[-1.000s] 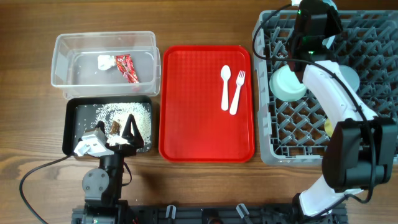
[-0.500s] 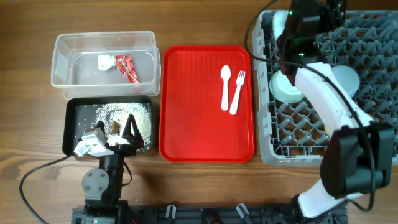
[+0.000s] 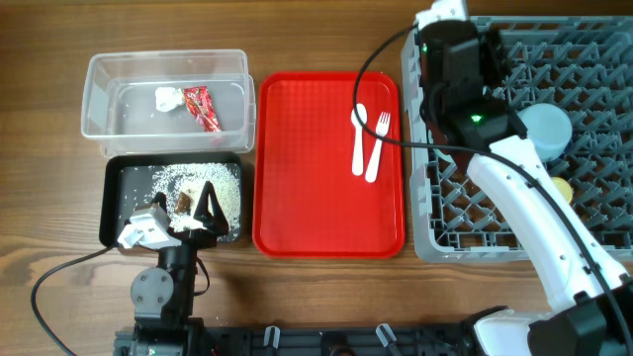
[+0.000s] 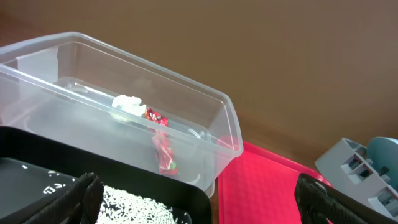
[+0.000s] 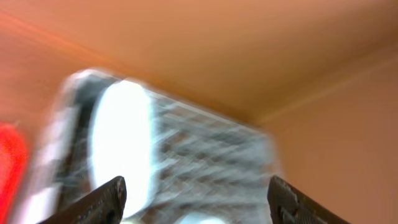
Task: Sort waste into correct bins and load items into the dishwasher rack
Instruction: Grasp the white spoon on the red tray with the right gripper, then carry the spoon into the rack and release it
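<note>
My left claw (image 4: 200,199) is released and holds nothing; it hangs over the black tray (image 3: 112,198) near the front left corner of the desk, where the white crumbs (image 3: 193,178) lie. Behind it, at the back left, the clear tub (image 3: 99,74) contains the red wrapper (image 3: 201,107) and the white tissue (image 3: 166,98). My right claw (image 5: 196,199) is also spread and empty, positioned over the back left corner of the grey rack (image 3: 475,218) at the desk's right edge; its view is blurred. The spoon (image 3: 359,138) and fork (image 3: 377,146) lie side by side on the red tray (image 3: 307,168) at desk centre. A light blue bowl (image 3: 547,129) and the yellow cup (image 3: 561,188) sit in the rack.
</note>
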You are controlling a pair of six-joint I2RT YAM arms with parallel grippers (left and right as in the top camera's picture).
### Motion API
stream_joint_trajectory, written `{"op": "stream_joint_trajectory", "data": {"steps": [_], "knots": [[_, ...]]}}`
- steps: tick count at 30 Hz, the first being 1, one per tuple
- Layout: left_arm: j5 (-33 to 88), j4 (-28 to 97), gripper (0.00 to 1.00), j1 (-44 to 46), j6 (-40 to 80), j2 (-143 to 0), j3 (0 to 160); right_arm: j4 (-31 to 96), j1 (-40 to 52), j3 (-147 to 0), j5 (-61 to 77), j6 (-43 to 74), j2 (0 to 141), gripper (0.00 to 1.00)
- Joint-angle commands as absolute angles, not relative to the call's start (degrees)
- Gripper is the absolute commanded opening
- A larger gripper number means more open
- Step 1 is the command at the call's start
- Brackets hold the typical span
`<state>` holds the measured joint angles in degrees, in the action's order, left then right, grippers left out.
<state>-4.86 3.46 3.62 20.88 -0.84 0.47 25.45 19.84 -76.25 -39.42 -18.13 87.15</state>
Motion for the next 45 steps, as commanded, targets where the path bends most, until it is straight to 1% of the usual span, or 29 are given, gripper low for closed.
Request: {"op": "stream_joint_trajectory", "data": {"steps": [1,3,5,8,9,11,14,15,17,18,20,25,29,35,38,40,42,43,45], "knots": [[-5.0,3.7,1.0,3.1,21.4,-0.6,0.3,34.7,20.1,-76.1,-11.1,5.7,85.7,0.66],[-5.0,3.6,1.0,3.1,21.4,-0.5,0.3,38.7,20.1,-76.1,-0.2,9.8,85.8,0.6],[-5.0,3.7,1.0,3.1,21.4,-0.6,0.3,42.0,20.1,-76.1,9.7,12.7,85.9,0.58],[-5.0,3.7,1.0,3.1,21.4,-0.5,0.3,45.8,20.1,-76.1,15.6,15.9,85.9,0.55],[-5.0,3.7,1.0,3.1,21.4,-0.5,0.3,46.9,20.2,-76.1,15.5,17.3,85.9,0.55],[-5.0,3.7,1.0,3.1,21.4,-0.5,0.3,47.6,21.5,-76.0,14.0,19.6,86.9,0.5],[-5.0,3.7,1.0,3.1,21.4,-0.6,0.3,46.4,24.4,-76.0,10.6,21.2,89.8,0.49],[-5.0,3.7,1.0,3.1,21.4,-0.6,0.3,45.9,25.5,-76.0,8.8,22.3,91.3,0.5],[-5.0,3.7,1.0,3.1,21.4,-0.6,0.3,44.3,27.2,-76.0,3.9,24.7,94.7,0.59],[-5.0,3.7,1.0,3.1,21.4,-0.6,0.3,43.3,27.5,-76.0,0.6,26.3,96.5,0.6],[-5.0,3.7,1.0,3.1,21.4,-0.6,0.3,39.3,27.5,-76.0,-3.2,27.5,100.9,0.61],[-5.0,3.6,1.0,3.1,21.4,-0.6,0.3,31.1,27.1,-76.0,-4.4,26.9,108.3,0.61],[-5.0,3.7,1.0,3.1,21.4,-0.5,0.3,27.2,26.9,-76.0,-8.6,26.9,113.4,0.61],[-5.0,3.6,1.0,3.1,21.4,-0.6,0.3,25.3,26.9,-76.0,-9.0,25.5,119.0,0.49],[-5.0,3.7,1.0,3.1,21.4,-0.6,0.3,25.3,26.9,-76.0,-8.1,25.5,120.2,0.35],[-5.0,3.6,1.0,3.1,21.4,-0.5,0.3,25.4,26.9,-76.1,-8.1,25.5,120.1,0.29],[-5.0,3.6,1.0,3.1,21.4,-0.6,0.3,25.9,26.9,-76.1,-7.6,25.5,120.1,0.17],[-5.0,3.7,1.0,3.1,21.4,-0.6,0.3,26.3,26.9,-76.1,-7.5,25.6,120.0,0.13],[-5.0,3.6,1.0,3.1,21.4,-0.5,0.3,27.0,26.9,-76.1,-7.5,25.6,119.4,0.09]]}}
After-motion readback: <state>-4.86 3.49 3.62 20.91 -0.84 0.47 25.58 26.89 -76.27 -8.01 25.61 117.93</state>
